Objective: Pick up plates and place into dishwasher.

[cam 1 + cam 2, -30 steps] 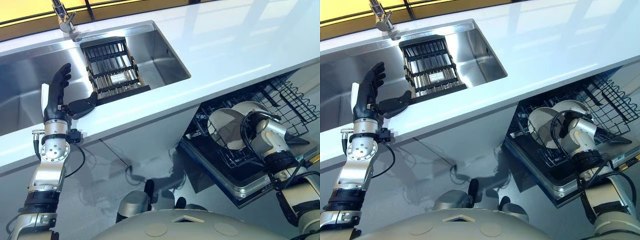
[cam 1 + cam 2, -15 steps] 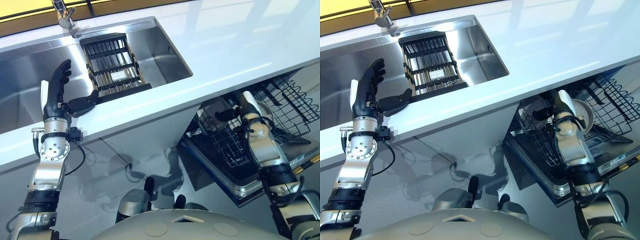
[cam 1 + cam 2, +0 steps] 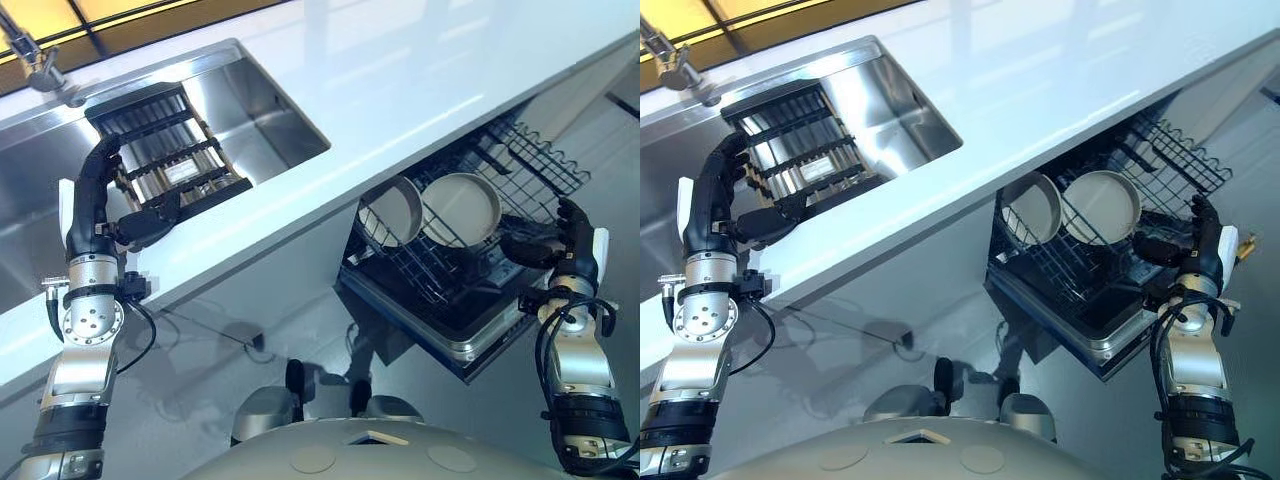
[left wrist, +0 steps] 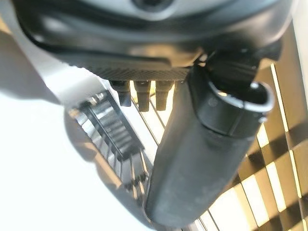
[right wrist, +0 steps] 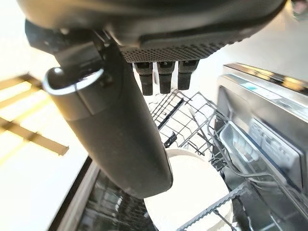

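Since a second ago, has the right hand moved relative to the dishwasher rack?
Yes. The right hand has withdrawn from over the dishwasher rack to its outer right edge, open, leaving two plates standing in it. The camera also shifted.

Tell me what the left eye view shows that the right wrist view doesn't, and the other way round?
The left eye view alone takes in the sink with its black dish rack, the tap, the white countertop, the left hand held open above the sink's edge, and a second plate in the rack. The right wrist view alone shows the dishwasher's door edge from close up. Both show the open right hand, the dishwasher rack and a white plate standing in it.
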Controlling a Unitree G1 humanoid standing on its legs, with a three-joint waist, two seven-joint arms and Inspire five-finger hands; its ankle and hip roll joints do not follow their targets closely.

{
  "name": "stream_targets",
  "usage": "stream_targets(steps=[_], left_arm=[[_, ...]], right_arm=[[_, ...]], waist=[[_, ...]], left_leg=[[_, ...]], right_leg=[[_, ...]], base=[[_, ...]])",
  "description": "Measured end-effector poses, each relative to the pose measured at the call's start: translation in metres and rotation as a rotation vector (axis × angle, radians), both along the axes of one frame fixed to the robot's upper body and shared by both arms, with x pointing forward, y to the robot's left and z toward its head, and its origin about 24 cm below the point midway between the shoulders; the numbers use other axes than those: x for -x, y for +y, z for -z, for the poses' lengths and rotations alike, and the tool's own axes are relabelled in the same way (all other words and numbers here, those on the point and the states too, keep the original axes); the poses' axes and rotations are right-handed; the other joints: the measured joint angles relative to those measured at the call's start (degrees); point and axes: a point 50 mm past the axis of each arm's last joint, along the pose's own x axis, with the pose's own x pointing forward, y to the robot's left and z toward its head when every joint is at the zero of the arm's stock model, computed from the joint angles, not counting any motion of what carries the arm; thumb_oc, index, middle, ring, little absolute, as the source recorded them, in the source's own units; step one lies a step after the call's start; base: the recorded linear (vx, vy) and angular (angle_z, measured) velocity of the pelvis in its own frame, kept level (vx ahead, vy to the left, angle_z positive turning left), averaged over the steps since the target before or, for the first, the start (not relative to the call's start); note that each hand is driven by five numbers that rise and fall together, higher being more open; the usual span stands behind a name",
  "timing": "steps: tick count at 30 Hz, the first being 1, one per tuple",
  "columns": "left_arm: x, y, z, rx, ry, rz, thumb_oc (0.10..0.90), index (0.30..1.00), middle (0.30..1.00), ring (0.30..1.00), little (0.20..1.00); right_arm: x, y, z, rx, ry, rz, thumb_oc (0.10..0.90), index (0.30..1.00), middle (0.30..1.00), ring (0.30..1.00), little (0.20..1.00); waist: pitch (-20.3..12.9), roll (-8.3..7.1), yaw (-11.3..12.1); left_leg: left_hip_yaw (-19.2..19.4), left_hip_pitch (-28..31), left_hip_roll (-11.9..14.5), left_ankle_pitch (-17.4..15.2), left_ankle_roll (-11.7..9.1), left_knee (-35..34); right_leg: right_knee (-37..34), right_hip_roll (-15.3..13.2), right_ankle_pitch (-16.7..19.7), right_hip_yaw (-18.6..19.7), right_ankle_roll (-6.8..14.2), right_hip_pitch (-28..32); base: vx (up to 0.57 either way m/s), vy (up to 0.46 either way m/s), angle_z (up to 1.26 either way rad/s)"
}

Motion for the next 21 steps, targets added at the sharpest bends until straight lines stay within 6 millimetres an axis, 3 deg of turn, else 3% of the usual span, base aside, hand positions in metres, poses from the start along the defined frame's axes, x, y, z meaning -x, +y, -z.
stream_targets(steps=[6, 12, 17, 21], left_arm=[[0.002, -0.002, 0.015, 0.044, 0.024, -0.014, 0.800, 0.900, 0.900, 0.900, 0.900], [0.002, 0.000, 0.024, 0.073, 0.035, -0.027, 0.800, 0.900, 0.900, 0.900, 0.900], [0.002, -0.005, 0.031, 0.161, 0.038, -0.017, 0.800, 0.900, 0.900, 0.900, 0.900], [0.002, -0.011, 0.036, 0.223, 0.029, 0.003, 0.800, 0.900, 0.900, 0.900, 0.900]], right_arm=[[0.004, 0.015, 0.022, -0.336, -0.182, 0.066, 0.800, 0.900, 0.900, 0.900, 0.900], [0.013, 0.028, 0.071, -0.738, -0.214, 0.049, 0.800, 0.900, 0.900, 0.900, 0.900], [0.026, 0.027, 0.096, -0.890, -0.192, 0.090, 0.800, 0.900, 0.900, 0.900, 0.900], [0.026, 0.023, 0.097, -0.940, -0.258, 0.173, 0.800, 0.900, 0.900, 0.900, 0.900]], waist=[[-1.0, 1.73, -0.8], [-1.5, 2.66, -0.9], [-2.0, 3.75, -0.5], [-2.8, 5.32, 0.3]], left_leg=[[0.5, 0.3, 0.2, 0.0, 0.0, 0.1], [0.4, 1.0, 0.3, -0.2, -0.4, 0.1], [-0.6, 0.7, 0.2, -0.1, -0.5, -0.1], [-1.2, 0.2, 0.0, 0.2, -0.4, -0.1]], right_leg=[[-0.2, 0.5, 0.0, 0.9, 0.0, 0.1], [-0.2, 0.6, 0.0, 0.7, 0.0, 0.8], [-0.2, 0.5, -0.1, -0.4, -0.1, 1.1], [-0.2, 0.2, -0.1, -0.8, -0.1, 0.8]], base=[[0.00, -0.069, -0.05], [0.03, -0.088, 0.01], [0.04, -0.051, 0.09], [0.00, 0.028, 0.10]])
